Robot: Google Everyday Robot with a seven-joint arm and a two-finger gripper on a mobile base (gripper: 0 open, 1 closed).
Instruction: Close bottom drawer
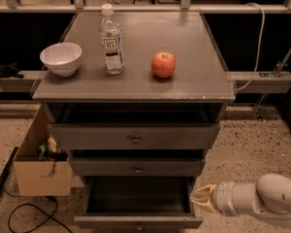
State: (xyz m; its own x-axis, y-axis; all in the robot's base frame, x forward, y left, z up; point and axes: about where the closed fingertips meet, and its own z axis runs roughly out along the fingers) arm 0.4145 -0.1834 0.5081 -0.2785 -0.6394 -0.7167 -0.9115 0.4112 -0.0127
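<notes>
The bottom drawer (138, 221) is the lowest of three in the grey wooden cabinet. It is pulled well out, with its dark inside showing and its narrow front panel at the lower frame edge. The middle drawer front (137, 167) and the taller top drawer front (134, 137) sit slightly out above it. My gripper (200, 198) is at the lower right, on a white arm coming in from the right. It sits just beside the open drawer's right side wall, near its front corner.
On the cabinet top (194, 76) stand a white bowl (61, 58), a water bottle (111, 41) and a red apple (163, 64). A cardboard box (41, 169) stands on the floor at the left. Cables (19, 217) lie on the speckled floor.
</notes>
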